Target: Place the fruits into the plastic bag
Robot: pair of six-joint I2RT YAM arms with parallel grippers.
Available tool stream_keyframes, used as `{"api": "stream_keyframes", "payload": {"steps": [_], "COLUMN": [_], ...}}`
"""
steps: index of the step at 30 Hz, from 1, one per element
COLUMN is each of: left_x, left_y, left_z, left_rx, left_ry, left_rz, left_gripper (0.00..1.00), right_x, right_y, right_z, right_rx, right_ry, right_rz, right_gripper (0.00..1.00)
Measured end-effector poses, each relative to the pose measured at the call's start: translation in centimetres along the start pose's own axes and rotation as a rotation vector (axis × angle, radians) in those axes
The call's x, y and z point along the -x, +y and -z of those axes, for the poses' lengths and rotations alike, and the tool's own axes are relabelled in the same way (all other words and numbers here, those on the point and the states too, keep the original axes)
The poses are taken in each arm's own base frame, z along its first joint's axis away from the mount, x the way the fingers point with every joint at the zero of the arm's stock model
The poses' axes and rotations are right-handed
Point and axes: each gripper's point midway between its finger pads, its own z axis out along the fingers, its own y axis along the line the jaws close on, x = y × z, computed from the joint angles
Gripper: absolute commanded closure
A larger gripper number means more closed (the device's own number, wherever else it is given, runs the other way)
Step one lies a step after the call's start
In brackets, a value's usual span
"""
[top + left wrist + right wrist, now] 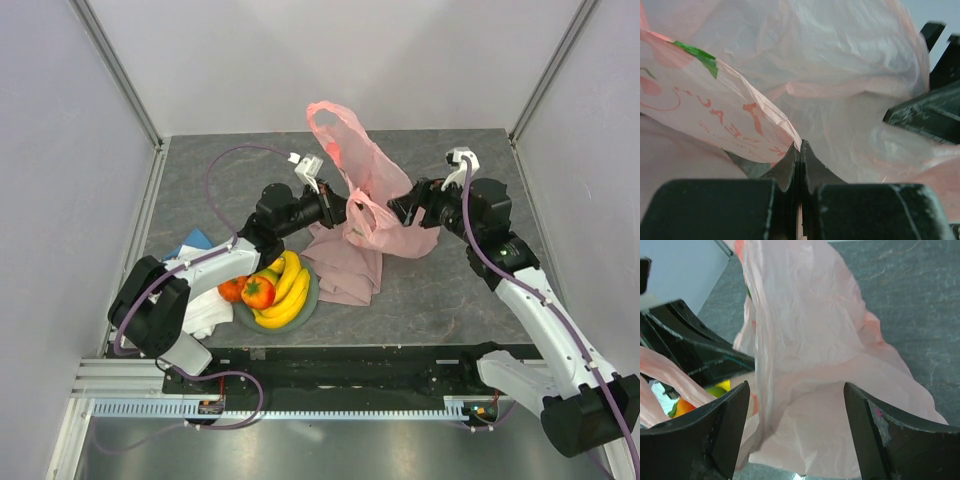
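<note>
The pale-pink plastic bag (372, 195) stands crumpled at mid table, one handle loop raised behind it. My left gripper (347, 212) is shut on a thin edge of the bag (840, 75), pinched at the fingertips (791, 160). My right gripper (400, 211) is open on the bag's right side, and bag film (810, 360) hangs between its fingers (730, 425). The bananas (292, 288), red fruit (258, 291), tangerine (231, 289) and small green-yellow fruit (270, 273) lie on the grey-green plate (313, 293) at front left. The yellow oblong fruit is hidden.
A dusty-pink cloth (345, 268) lies under and in front of the bag. A white cloth (205, 315) and a blue object (194, 241) lie left of the plate, under the left arm. Grey walls enclose the table on three sides.
</note>
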Motion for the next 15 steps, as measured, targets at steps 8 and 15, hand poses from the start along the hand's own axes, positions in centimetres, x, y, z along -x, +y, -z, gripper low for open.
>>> {"api": "stream_keyframes", "payload": {"steps": [8,15], "left_x": [-1.5,-1.9], "left_y": [0.0,-0.1], "left_z": [0.2,0.4], "left_rx": [-0.008,-0.011], "left_ry": [0.064,0.093], "left_rz": [-0.046,-0.076], "left_gripper": [0.98,0.98], "right_x": [2.9,4.2], "right_y": [-0.3,-1.7], "right_z": [-1.9,-2.4], "right_rx": [-0.106,-0.211], "right_ry": [-0.028,-0.032], "right_rz": [0.11,0.195], "right_gripper": [0.16,0.19]}}
